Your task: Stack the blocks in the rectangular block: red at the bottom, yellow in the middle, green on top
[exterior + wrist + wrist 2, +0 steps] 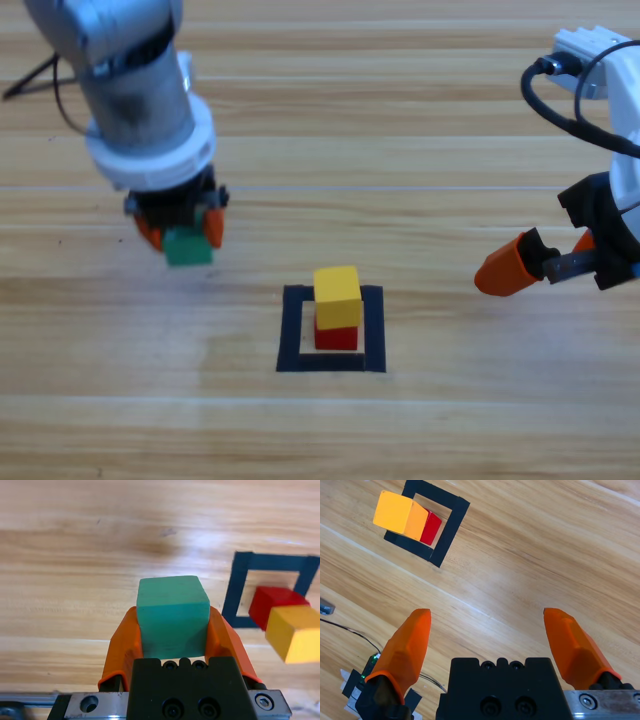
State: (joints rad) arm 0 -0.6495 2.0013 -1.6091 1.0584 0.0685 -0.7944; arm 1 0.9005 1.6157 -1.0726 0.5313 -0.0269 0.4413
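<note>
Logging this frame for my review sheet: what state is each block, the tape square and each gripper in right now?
red cube: inside the tape square, bottom of the stack.
yellow cube: resting on the red cube.
green cube: clamped between the left gripper's jaws, left of the stack, not yet stacked.
tape square: holds the two-cube stack.
left gripper: shut on the green cube.
right gripper: open, empty, waiting right of the square.

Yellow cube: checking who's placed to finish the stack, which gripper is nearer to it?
Left, narrowly. The left gripper, holding the green cube, is up-left of the yellow cube; the right gripper, open and empty, waits slightly farther right.
</note>
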